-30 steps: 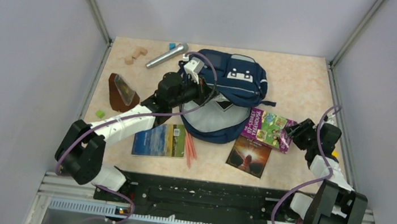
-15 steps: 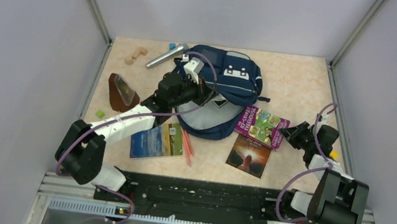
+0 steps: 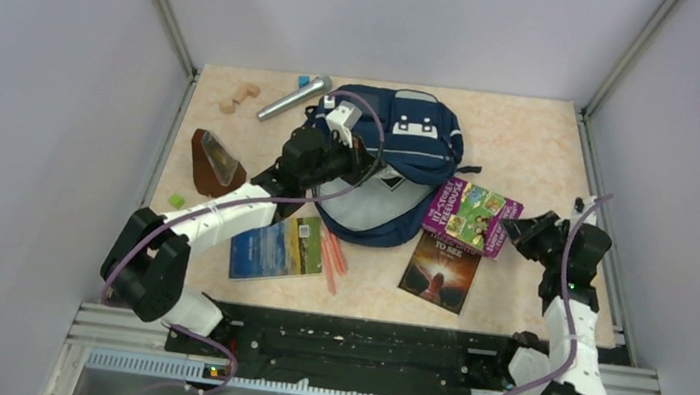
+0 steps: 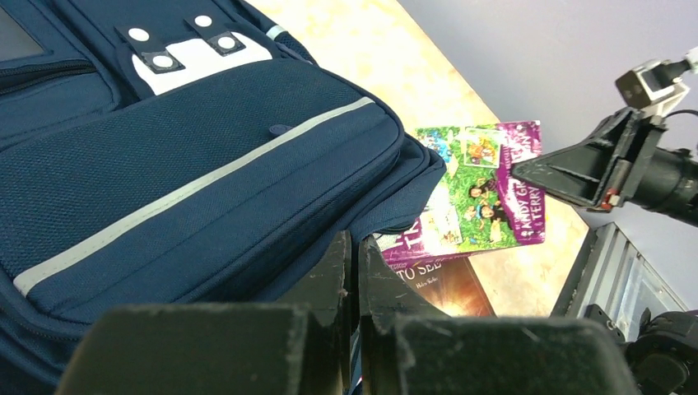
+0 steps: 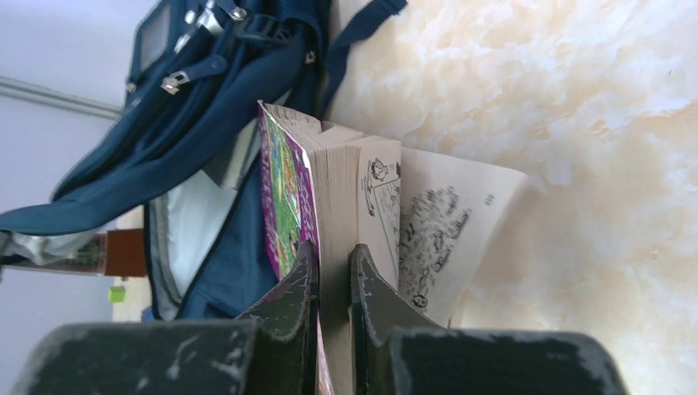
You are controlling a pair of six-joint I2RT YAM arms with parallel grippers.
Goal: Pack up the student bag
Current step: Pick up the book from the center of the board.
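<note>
The right claw (image 5: 333, 255) is nipped down on the purple book (image 5: 288, 181). It bites a wad of pages while a few loose leaves fan out beside its jaws; whether the book is clear of the table (image 3: 533, 150) I can't tell. Straight past the book from that claw lies the bag (image 3: 413, 145), its mouth gaping toward the claw and showing pale lining. The left claw (image 4: 354, 247) is pinched shut right at the rim of that mouth, seemingly gripping the fabric to hold it open. To my eye the packing has barely begun: the bag is open, one book is gripped, and a dark, flat thing is visibly inside. Left to pack are the dark book (image 3: 440, 269) just beside the right claw's catch, and the blue book (image 3: 279, 246) and pink sticks (image 3: 334, 254) behind the left claw. Off to that claw's side are a silver tube (image 3: 293, 97) and wooden blocks (image 3: 240, 95).
</note>
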